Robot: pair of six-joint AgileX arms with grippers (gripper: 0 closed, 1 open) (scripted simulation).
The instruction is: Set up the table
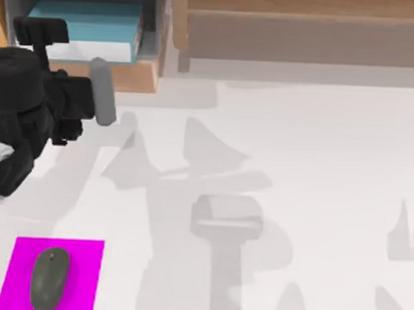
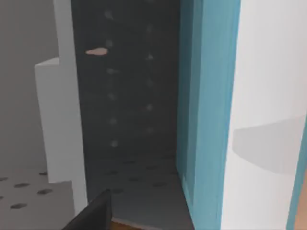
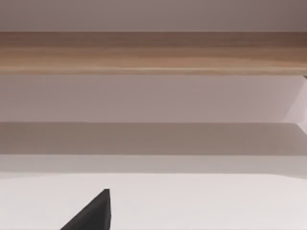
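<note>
The white table spreads across the top view. My left arm, black, is at the far left, and its gripper reaches into the shelf unit's left compartment beside a blue book with white pages. In the left wrist view the blue book stands very close next to a dark perforated grey wall. A dark part of the left gripper shows at that picture's edge. A dark part of my right gripper hangs over the table, facing the shelf.
A light-wood and grey shelf unit runs along the table's back edge. A magenta mat with a grey mouse lies at the front left. A grey cylinder sticks out beside the left arm's wrist.
</note>
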